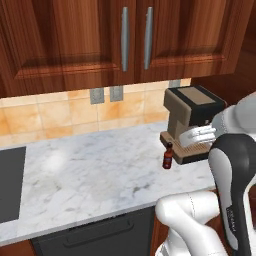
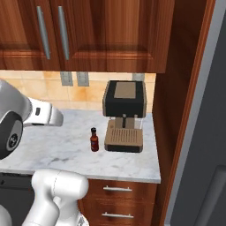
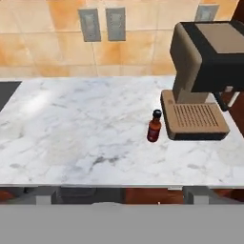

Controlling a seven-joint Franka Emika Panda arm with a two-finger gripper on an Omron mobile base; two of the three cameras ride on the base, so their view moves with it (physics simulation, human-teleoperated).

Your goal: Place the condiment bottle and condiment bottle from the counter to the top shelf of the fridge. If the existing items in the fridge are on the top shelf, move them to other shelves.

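A slim dark red condiment bottle [image 1: 168,157] [image 2: 94,140] [image 3: 154,127] stands upright on the white-grey marbled counter [image 1: 90,175] [image 2: 53,148] [image 3: 71,128], just left of the coffee machine's base. My gripper [image 3: 121,195] hovers in front of the counter's near edge, well short of the bottle. It is open, its fingertips [image 3: 47,194] far apart at the bottom of the hand view with nothing between them. The grey fridge [image 2: 205,132] rises at the far right with its bar handle low down. Its top shelf and the existing items are hidden.
A black and tan coffee machine [image 1: 192,117] [image 2: 125,114] [image 3: 205,71] stands at the counter's right end. A dark cooktop [image 1: 10,182] lies at the left end. Wooden wall cabinets [image 1: 100,35] hang above, and a wooden panel [image 2: 176,110] separates counter from fridge. Drawers [image 2: 117,190] sit below.
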